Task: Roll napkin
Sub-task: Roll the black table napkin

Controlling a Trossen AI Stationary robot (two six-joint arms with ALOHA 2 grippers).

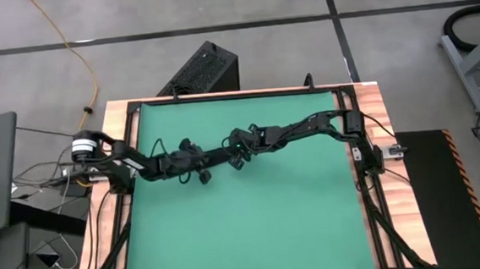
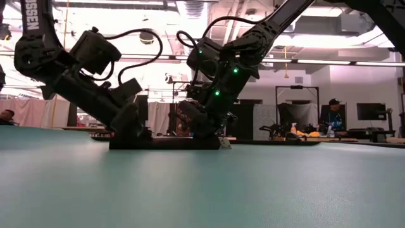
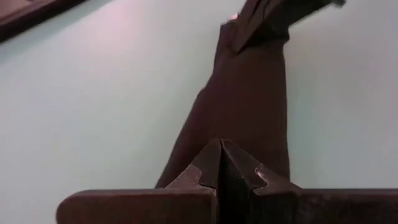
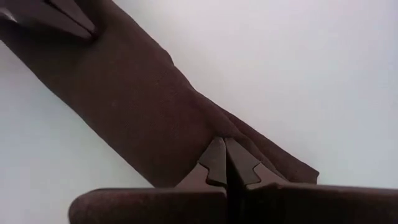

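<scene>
The napkin (image 4: 143,106) is seen as a narrow dark band lying flat on the green tabletop (image 1: 255,227), near its middle, just below where the two arms meet in the high view. One end of the band is pressed by a gripper. The left gripper (image 3: 222,152) is moving over the band, in from one end, with its fingers pressed together, their tips resting on the cloth; no fold of cloth can be seen between them. The right gripper (image 4: 226,152) is set on the opposite end, likewise pressed together, tips on the cloth. In the low view both grippers are seen down at the napkin, which lies as a thin, low strip.

The step in hand is judged to be the rolling or flattening of an already narrowed napkin, one end being held down. How tightly the band is rolled cannot be told. The next move would call for the right gripper to open.
</scene>
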